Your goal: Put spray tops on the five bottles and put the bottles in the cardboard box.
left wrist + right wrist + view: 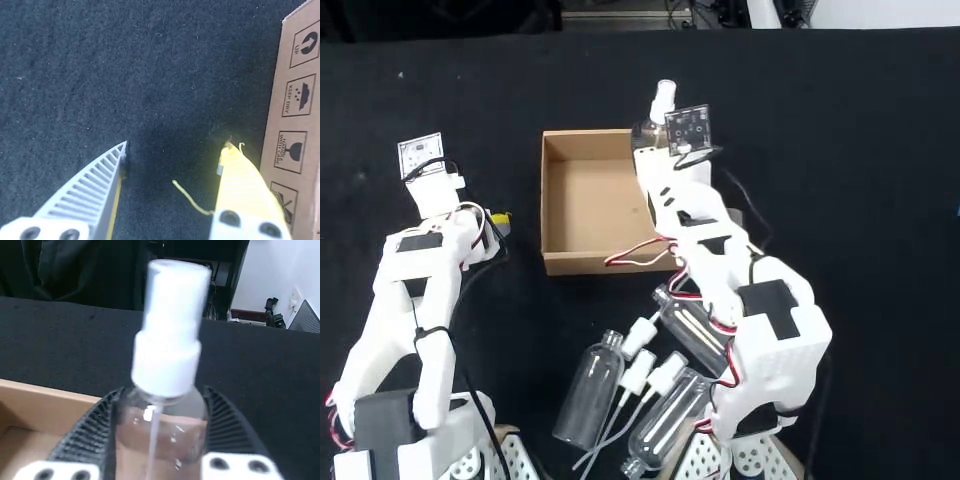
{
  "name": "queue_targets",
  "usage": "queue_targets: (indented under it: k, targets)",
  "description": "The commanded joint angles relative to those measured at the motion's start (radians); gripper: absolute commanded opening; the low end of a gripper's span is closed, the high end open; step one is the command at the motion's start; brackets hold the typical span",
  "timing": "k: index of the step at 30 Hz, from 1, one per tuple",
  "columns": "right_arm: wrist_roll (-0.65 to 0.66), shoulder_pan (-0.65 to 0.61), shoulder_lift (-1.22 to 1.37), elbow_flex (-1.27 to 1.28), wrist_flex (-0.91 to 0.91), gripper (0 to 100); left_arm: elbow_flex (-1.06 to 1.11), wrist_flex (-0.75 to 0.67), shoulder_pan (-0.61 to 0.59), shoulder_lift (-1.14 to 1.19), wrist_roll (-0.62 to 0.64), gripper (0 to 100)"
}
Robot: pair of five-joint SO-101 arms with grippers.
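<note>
A clear bottle with a white spray top (170,355) stands upright in my right gripper (164,392), which is opening around its body. In the high view this bottle (663,100) hangs over the far right corner of the cardboard box (552,200), between the right gripper's fingers. My left gripper (175,146) is open over bare black cloth, close to the box's outer left wall (295,125); from above, the left gripper (497,218) sits just left of the box. Three clear bottles (590,385) (665,420) (685,320) lie near the front, with loose spray tops (640,370) between them.
The open box has nothing visible inside; its far right corner is under the upright bottle. The right arm (760,320) partly covers two of the lying bottles. Black cloth (840,150) spreads on both sides of the box.
</note>
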Motion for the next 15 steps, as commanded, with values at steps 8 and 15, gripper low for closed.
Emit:
queue_targets:
  k: [8, 15]
  targets:
    - [0.012, -0.011, -0.005, -0.047, -0.021, 28.3, -0.022, -0.02, -0.012, -0.034, -0.003, 27]
    - [0.012, -0.011, -0.005, -0.047, -0.021, 28.1, -0.022, -0.02, -0.012, -0.034, -0.003, 27]
